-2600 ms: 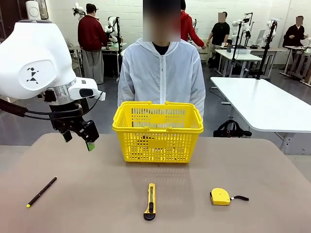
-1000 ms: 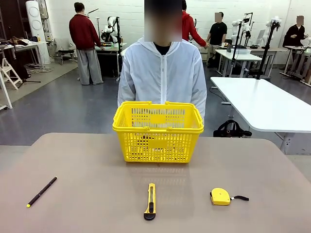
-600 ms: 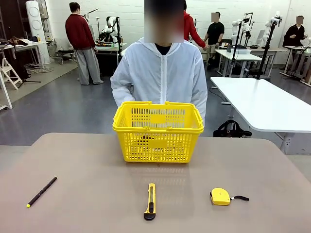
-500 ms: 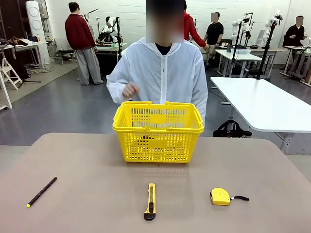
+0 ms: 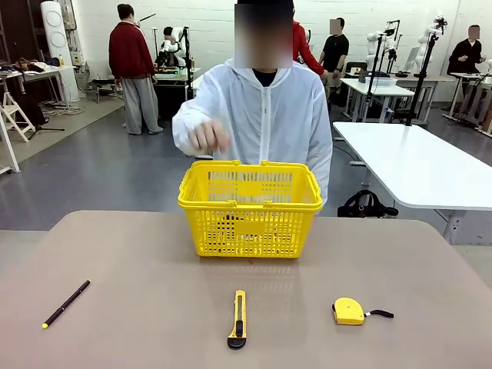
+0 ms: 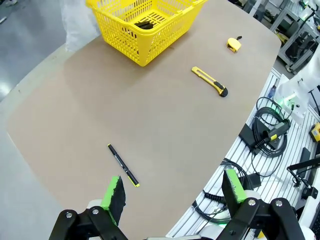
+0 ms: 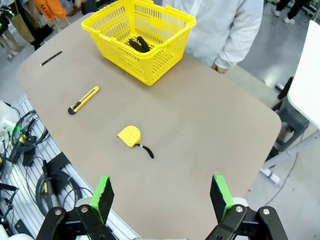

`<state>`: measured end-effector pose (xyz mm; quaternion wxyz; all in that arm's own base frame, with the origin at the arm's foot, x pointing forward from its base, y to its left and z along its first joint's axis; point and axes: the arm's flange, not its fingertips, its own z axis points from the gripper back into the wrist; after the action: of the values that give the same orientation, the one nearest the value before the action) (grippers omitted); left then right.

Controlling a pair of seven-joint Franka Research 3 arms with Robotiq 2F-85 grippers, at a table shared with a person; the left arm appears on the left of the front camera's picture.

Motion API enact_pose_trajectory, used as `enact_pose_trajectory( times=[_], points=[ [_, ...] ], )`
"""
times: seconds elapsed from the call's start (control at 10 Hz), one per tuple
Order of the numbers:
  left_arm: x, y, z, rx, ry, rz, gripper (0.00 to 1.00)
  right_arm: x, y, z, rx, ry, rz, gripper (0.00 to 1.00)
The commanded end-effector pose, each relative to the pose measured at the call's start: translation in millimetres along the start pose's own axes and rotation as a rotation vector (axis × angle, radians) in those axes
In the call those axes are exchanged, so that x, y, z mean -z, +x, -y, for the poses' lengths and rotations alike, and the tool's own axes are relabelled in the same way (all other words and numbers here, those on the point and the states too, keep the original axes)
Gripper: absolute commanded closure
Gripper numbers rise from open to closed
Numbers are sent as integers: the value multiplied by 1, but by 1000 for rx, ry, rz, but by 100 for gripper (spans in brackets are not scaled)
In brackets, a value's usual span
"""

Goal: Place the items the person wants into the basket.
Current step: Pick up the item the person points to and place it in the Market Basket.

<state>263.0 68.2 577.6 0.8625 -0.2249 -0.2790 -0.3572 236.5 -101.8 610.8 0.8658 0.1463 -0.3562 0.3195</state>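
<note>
The left pincer (image 6: 173,189) and right pincer (image 7: 161,191) hang open and empty, high off the bench (image 5: 138,254). The knife (image 5: 238,319) lies flat near the bench's front edge, well apart from both, in front of the basket (image 5: 250,231). Something dark lies inside the basket. The person (image 5: 265,115) holds a hand (image 5: 207,138) above its rim. A pen (image 5: 65,304) lies left and a tape measure (image 5: 348,311) right. The bench is tan, and the hall has a grey floor.
</note>
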Motion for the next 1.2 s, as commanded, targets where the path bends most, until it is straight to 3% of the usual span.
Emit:
enact_pose_trajectory(
  times=[0.0,0.8,0.9,1.1],
  points=[
    [1,-3,1,16,-14,9,0,0,1,1,3,3,-8,0],
    [0,0,0,0,0,0,0,0,1,1,3,3,-8,0],
    [10,11,17,-23,22,-29,0,0,1,1,3,3,-8,0],
    [33,75,54,-105,33,-133,0,0,1,1,3,3,-8,0]
  ],
)
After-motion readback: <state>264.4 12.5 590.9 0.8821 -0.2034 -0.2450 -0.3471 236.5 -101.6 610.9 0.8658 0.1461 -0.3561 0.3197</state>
